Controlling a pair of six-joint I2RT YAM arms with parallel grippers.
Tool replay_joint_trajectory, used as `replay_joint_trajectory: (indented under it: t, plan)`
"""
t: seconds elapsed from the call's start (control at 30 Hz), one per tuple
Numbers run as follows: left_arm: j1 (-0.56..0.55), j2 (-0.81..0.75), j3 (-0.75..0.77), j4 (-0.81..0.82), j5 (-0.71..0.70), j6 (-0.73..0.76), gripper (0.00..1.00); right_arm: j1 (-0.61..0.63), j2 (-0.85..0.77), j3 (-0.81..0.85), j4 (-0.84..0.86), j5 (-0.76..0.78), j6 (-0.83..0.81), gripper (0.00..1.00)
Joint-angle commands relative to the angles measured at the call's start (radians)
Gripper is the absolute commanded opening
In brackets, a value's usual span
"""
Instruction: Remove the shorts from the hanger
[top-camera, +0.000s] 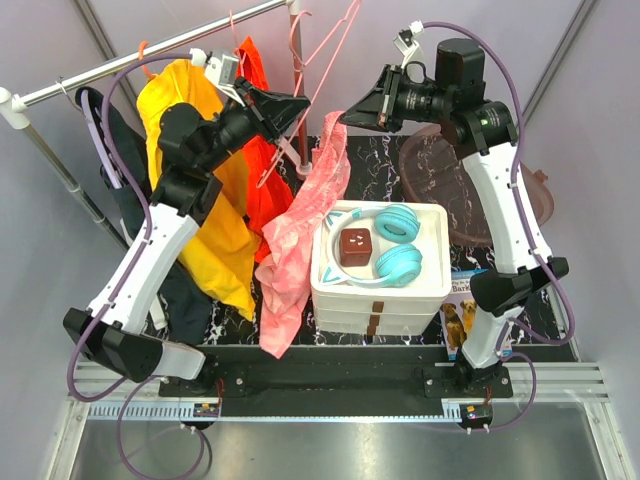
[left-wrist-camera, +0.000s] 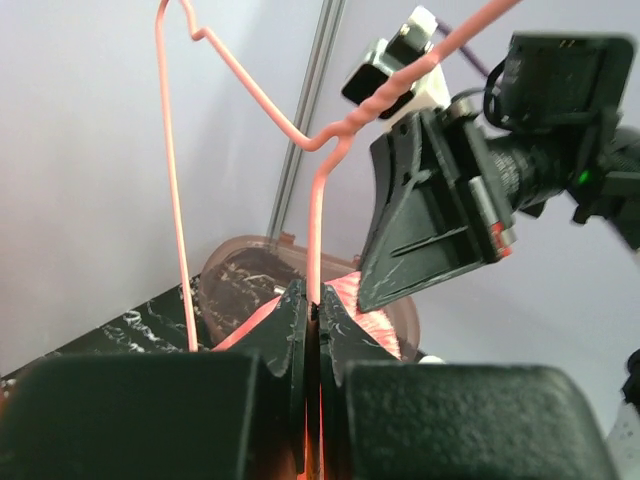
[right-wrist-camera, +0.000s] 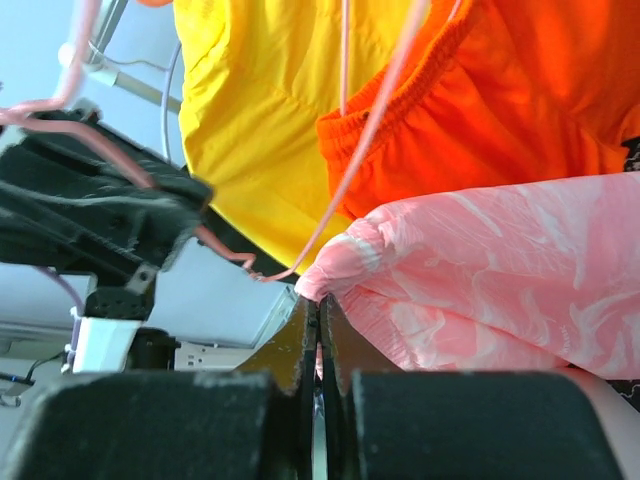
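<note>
At the far middle of the table, the left gripper (left-wrist-camera: 315, 302) has its jaws pressed fully together on a thin strand of the pink wire hanger (left-wrist-camera: 316, 230); just to its right, the right gripper (right-wrist-camera: 318, 305) is pinched tight on the hemmed edge of the pink shorts (right-wrist-camera: 480, 280), with only a sliver of cloth between the jaws. The shorts trail from that pinch down and nearward, ending just left of the white box (top-camera: 380, 312) that holds the teal headphones (top-camera: 398, 222). From where I stand it is hard to tell whether any of the fabric is looped over the wire; the two pinks run together.

The risks lie in those two slim grips. The round wire could twist or slide between the left jaws if the right arm pulls hard, swinging the hanger; the narrow bite on the hem could slip free and drop the shorts. The orange garment (right-wrist-camera: 520, 90) and yellow garment (right-wrist-camera: 260, 100) hang close behind on the rail (top-camera: 150, 62), so a sideways pull might catch them; a low sweep could drag the shorts across the headphones.
</note>
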Motion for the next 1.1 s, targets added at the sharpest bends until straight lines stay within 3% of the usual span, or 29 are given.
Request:
replay_joint_trajectory:
  t: [0.0, 0.1, 0.23, 0.37, 0.4, 0.5, 0.57, 0.7, 0.9, 1.07]
  plan:
    - [0.001, -0.05, 0.08, 0.137, 0.01, -0.117, 0.0, 0.004, 0.012, 0.087, 0.062, 0.103, 0.046, 0.0]
    - [0.0, -0.127, 0.059, 0.075, 0.014, -0.076, 0.0, 0.002, 0.068, 0.216, 0.061, 0.235, 0.084, 0.0]
    - [0.0, -0.293, -0.004, -0.18, -0.028, 0.068, 0.0, -0.002, 0.141, 0.34, 0.071, 0.364, 0.144, 0.0]
    - [0.0, -0.406, -0.073, -0.312, -0.052, 0.156, 0.0, -0.002, 0.186, 0.411, 0.145, 0.512, 0.152, 0.0]
    - [-0.002, -0.45, -0.084, -0.344, -0.061, 0.186, 0.0, -0.004, 0.177, 0.417, 0.175, 0.668, 0.103, 0.0]
    - [0.001, -0.479, -0.072, -0.409, -0.08, 0.219, 0.0, -0.015, 0.148, 0.417, 0.244, 0.865, 0.004, 0.0]
    - [0.0, -0.492, -0.072, -0.438, -0.092, 0.228, 0.0, -0.027, 0.122, 0.417, 0.31, 0.933, -0.058, 0.0]
    - [0.001, -0.507, -0.076, -0.476, -0.103, 0.232, 0.0, -0.038, 0.074, 0.407, 0.473, 1.12, -0.335, 0.0]
    - [0.0, -0.495, -0.04, -0.533, -0.106, 0.262, 0.0, -0.099, 0.036, 0.406, 0.738, 1.211, -0.606, 0.0]
    - [-0.002, -0.477, -0.029, -0.539, -0.106, 0.268, 0.0, -0.231, 0.04, 0.424, 0.771, 1.201, -0.565, 0.0]
